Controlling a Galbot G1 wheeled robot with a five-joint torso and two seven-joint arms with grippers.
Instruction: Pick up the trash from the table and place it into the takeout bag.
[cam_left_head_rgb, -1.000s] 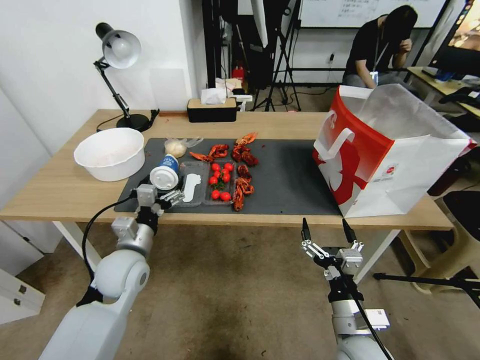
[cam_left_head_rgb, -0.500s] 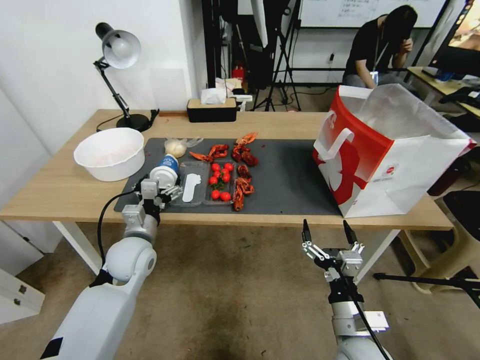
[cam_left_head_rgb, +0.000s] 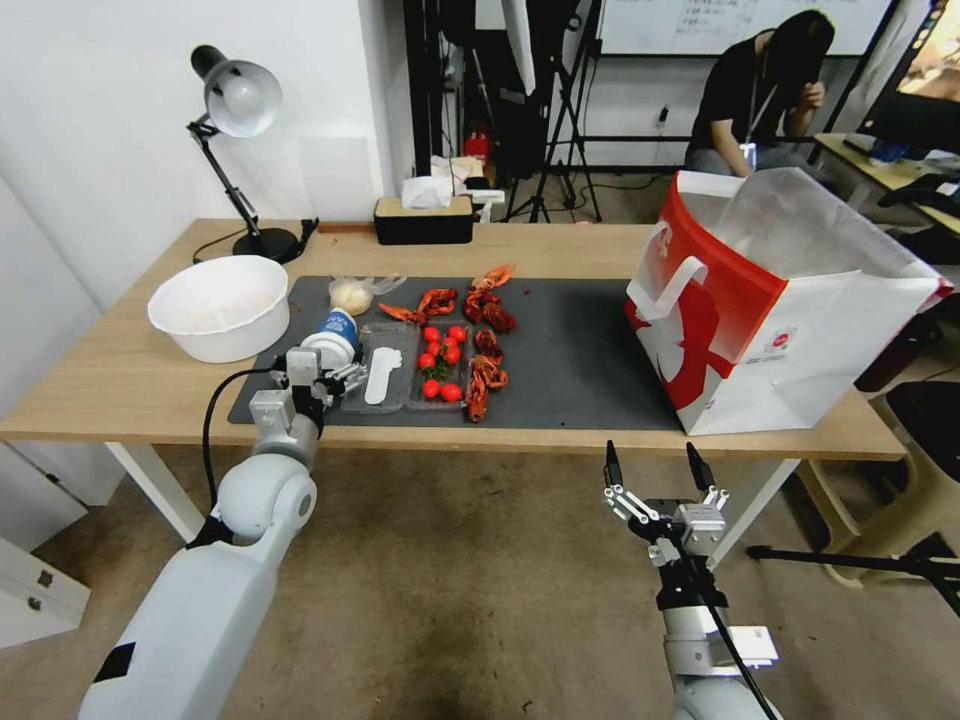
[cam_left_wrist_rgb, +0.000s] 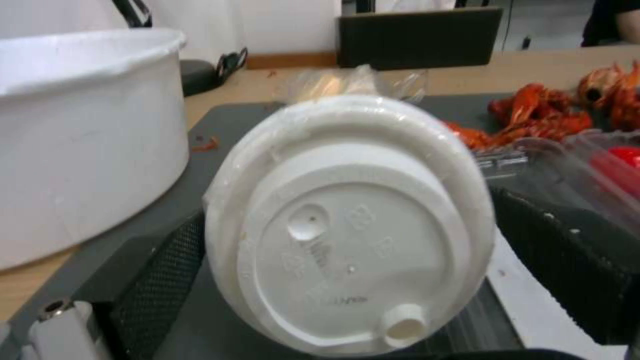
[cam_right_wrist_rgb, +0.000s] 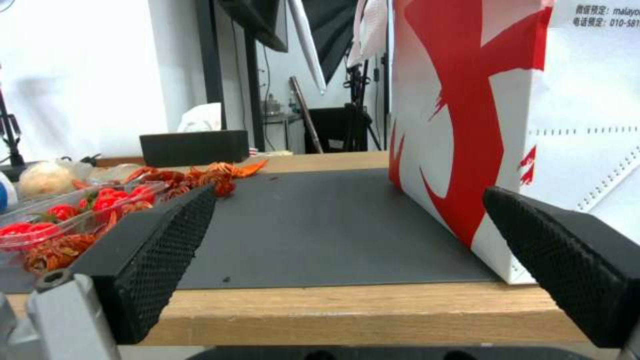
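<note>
White-lidded cup: lying on its side, left gripper spreading wide around the lid, not gripping.
Small bag: waiting on the table.
Takeout bag: standing open.
Right gripper: hanging open, empty.

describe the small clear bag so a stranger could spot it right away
Start at the dark grey mat on the table. At its far left corner, behind the blue paper cup, lies the small clear bag. It alone is crinkled plastic around a pale round lump.
</note>
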